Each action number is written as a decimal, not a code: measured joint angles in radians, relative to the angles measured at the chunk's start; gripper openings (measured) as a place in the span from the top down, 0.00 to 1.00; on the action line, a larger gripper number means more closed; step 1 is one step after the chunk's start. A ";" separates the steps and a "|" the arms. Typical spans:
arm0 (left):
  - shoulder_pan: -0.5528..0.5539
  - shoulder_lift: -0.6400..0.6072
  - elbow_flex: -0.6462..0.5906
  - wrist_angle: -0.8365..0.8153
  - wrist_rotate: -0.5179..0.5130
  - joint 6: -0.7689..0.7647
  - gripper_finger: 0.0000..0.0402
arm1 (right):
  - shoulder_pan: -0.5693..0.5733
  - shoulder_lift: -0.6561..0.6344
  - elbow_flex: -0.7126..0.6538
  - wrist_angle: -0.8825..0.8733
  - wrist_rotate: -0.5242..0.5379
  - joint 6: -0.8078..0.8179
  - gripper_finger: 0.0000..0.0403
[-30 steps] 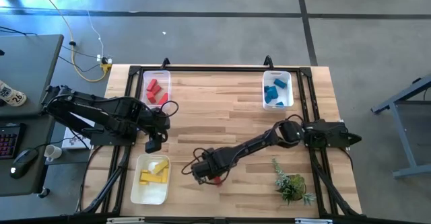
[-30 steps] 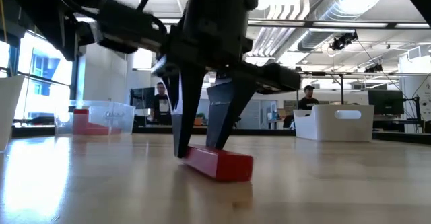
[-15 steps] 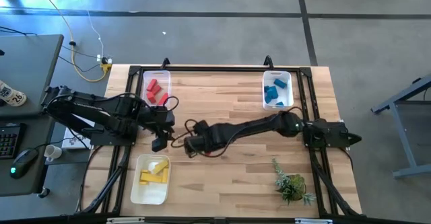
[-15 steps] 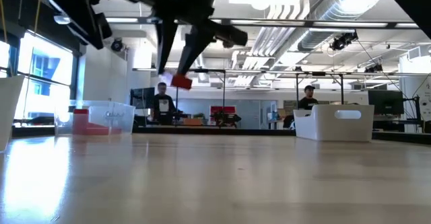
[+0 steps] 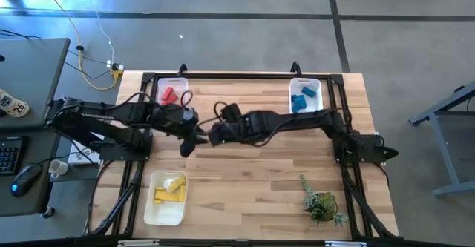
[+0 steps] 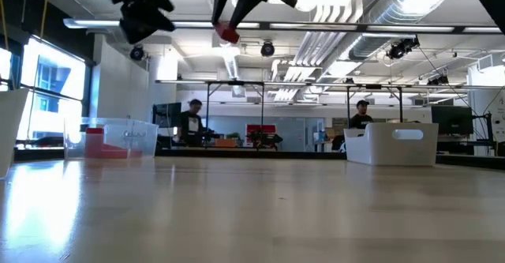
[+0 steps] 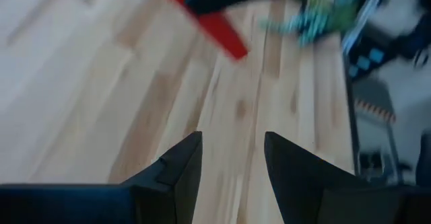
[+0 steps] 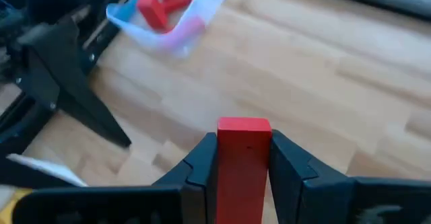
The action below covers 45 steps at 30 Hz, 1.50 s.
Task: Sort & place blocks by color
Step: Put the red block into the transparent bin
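1. The right hand (image 8: 244, 167) is clamped on a red block (image 8: 242, 153), held high above the bench (image 5: 252, 173) at centre frame, likely to hand it over to the left hand.
2. The left hand (image 7: 232, 160) hovers beside it, fingers apart and empty.

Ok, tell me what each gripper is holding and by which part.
The right gripper clamps a red block across its long sides, one end sticking out past the fingertips. The left gripper is open and holds nothing.
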 joint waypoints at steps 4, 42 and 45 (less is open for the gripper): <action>0.032 0.000 0.000 0.113 -0.026 -0.003 0.63 | -0.029 -0.029 0.000 0.053 0.009 -0.102 0.82; 0.207 0.004 0.000 0.424 0.207 0.132 0.45 | -0.188 -0.195 0.001 0.305 -0.539 -0.753 0.82; 0.209 0.004 0.000 0.451 0.219 0.131 0.43 | -0.188 -0.195 0.001 0.317 -0.538 -0.754 0.82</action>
